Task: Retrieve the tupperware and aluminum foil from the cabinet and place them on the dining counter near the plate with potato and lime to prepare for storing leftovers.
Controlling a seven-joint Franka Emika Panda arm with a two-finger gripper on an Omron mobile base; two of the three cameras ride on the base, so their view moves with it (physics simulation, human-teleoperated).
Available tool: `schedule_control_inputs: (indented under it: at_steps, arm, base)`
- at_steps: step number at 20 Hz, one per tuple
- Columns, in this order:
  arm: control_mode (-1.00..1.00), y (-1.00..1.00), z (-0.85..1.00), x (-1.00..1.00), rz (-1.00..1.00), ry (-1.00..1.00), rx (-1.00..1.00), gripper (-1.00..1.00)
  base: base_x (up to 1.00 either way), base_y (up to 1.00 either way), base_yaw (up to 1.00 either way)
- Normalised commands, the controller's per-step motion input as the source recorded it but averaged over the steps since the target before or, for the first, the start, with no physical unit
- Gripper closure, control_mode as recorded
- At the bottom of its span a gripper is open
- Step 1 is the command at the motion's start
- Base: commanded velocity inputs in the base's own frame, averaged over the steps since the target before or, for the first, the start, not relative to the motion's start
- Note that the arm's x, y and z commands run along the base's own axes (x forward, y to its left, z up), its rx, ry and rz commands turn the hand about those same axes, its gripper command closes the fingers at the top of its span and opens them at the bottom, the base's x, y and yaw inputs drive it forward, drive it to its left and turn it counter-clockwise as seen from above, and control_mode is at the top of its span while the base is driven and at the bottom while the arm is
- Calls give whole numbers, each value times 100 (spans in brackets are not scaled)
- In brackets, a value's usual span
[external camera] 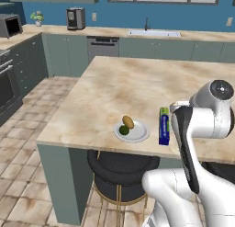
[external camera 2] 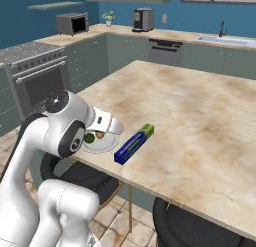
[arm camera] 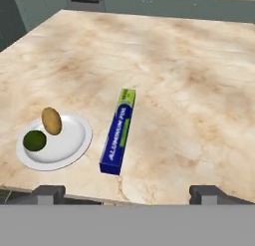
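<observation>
Fingers (arm camera: 49,192) spread wide and empty above the aluminum foil (arm camera: 118,132), plate (arm camera: 74,145) to their left; best lift clear without nudging it.

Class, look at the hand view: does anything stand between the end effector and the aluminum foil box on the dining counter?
Nothing visible does. The open end effector faces the aluminum foil across bare dining counter; the plate sits beside it, apart.

A home kitchen: oven (external camera 2: 40,81), sink (external camera: 153,33), microwave (external camera 2: 72,23) (on the wall counter (external camera: 114,32)) and marble island (external camera: 137,93).
</observation>
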Motion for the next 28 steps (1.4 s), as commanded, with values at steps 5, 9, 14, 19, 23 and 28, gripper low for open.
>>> schedule_control_inputs:
  at_steps: [5, 9, 14, 19, 23, 28]
  arm:
    - [100, 7, 5, -4, 2, 0, -1, -100]
    - [100, 0, 0, 0, 0, 0, 0, -100]
    - [100, 0, 0, 0, 0, 0, 0, -100]
    - [100, 0, 0, 0, 0, 0, 0, -100]
    - [100, 0, 0, 0, 0, 0, 0, -100]
    - [100, 0, 0, 0, 0, 0, 0, -100]
  base:
    - [-60, 26, 6]
    - [-100, -9, -11]
    - [-99, -53, -46]
    - [-21, -81, -54]
    - [1, -92, -51]
    - [21, -91, -43]
